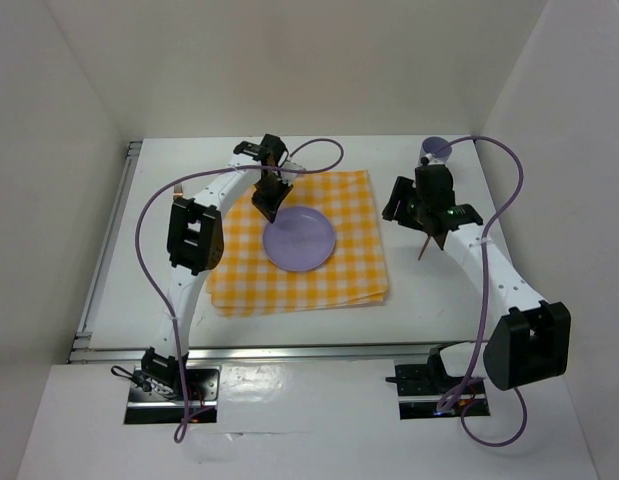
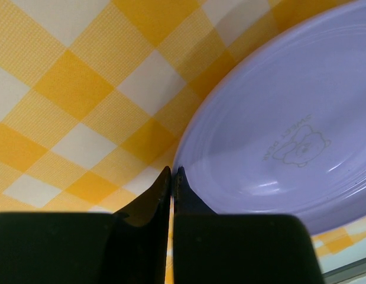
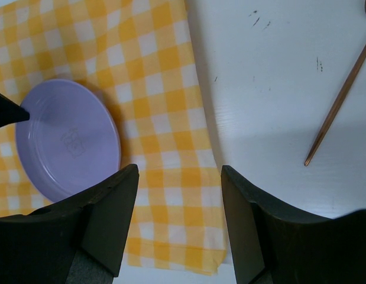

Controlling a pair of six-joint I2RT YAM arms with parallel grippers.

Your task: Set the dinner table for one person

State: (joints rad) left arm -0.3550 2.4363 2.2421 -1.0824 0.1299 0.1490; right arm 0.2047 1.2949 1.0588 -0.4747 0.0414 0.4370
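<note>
On the white dinner table (image 1: pixel 319 325) lies a yellow-and-white checked cloth (image 1: pixel 239 280), and a lilac plate (image 1: pixel 304 242) rests on it. My left gripper (image 1: pixel 269 207) is shut, its tips (image 2: pixel 172 173) at the plate's (image 2: pixel 277 136) rim with the rim pinched between them. In the right wrist view that dark tip (image 3: pixel 17 112) meets the plate (image 3: pixel 67 142) at its edge. My right gripper (image 1: pixel 404 210) stands open (image 3: pixel 178 171) above the cloth's right edge (image 3: pixel 171 124), holding nothing. A thin copper-coloured utensil (image 3: pixel 336 103) lies on the bare table (image 3: pixel 271 89) to its right.
A lilac cup (image 1: pixel 435 150) stands at the table's back right, behind the right arm. The copper utensil (image 1: pixel 426 245) lies just right of the cloth. White walls close in the table on three sides, and a metal rail (image 1: pixel 104 260) runs along its left edge.
</note>
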